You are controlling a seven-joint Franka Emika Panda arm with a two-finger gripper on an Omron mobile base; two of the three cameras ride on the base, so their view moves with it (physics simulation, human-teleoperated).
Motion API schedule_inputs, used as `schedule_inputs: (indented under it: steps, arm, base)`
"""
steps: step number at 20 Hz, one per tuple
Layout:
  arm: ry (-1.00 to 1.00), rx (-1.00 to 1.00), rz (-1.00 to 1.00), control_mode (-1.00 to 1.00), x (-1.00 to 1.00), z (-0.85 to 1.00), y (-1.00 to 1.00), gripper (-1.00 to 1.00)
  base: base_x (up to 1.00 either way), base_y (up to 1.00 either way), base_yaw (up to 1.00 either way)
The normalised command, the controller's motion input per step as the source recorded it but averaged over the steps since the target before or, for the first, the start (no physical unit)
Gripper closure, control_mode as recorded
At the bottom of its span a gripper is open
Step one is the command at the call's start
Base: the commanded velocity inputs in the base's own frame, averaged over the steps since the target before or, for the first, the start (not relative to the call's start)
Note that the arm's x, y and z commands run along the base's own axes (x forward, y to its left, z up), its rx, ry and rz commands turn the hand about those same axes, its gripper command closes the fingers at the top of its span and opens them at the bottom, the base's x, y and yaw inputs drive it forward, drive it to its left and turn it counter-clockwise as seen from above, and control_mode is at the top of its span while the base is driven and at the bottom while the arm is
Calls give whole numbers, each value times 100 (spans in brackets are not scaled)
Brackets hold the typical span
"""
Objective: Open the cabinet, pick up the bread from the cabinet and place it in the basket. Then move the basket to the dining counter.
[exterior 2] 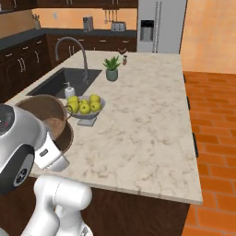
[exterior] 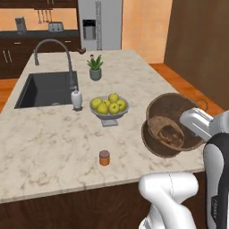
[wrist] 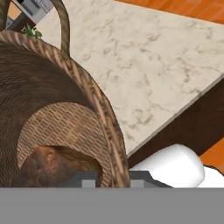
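My gripper [wrist: 114,179] is shut on the rim of the brown woven basket [exterior: 167,123], which hangs tilted with its mouth toward the base. It is over the right near part of the beige marble dining counter [exterior: 53,143]; I cannot tell whether it touches the top. The bread [wrist: 52,164], a brown lump, lies on the basket's floor, also seen as the bread [exterior: 171,133]. In the right base view the basket [exterior 2: 44,113] sits at the left, just beyond my white wrist. The hand view has the basket's wall [wrist: 43,87] and one thin loop handle [wrist: 64,26]. The cabinet is in view beyond the counter.
A grey bowl of yellow-green fruit [exterior: 109,107] stands left of the basket, and a small orange-brown jar [exterior: 104,157] sits nearer the front edge. Farther back are a black sink [exterior: 47,89] with arched tap, a soap dispenser [exterior: 77,99] and a potted plant [exterior: 95,67].
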Motion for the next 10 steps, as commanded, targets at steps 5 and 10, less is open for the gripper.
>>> schedule_inputs:
  steps: [5,10]
  arm:
    - [0,0,1,-100,0,0,0,100]
    - [17,2,0,-100,76,-8,-43,100]
  base:
    - [18,-3,1]
    - [0,0,0]
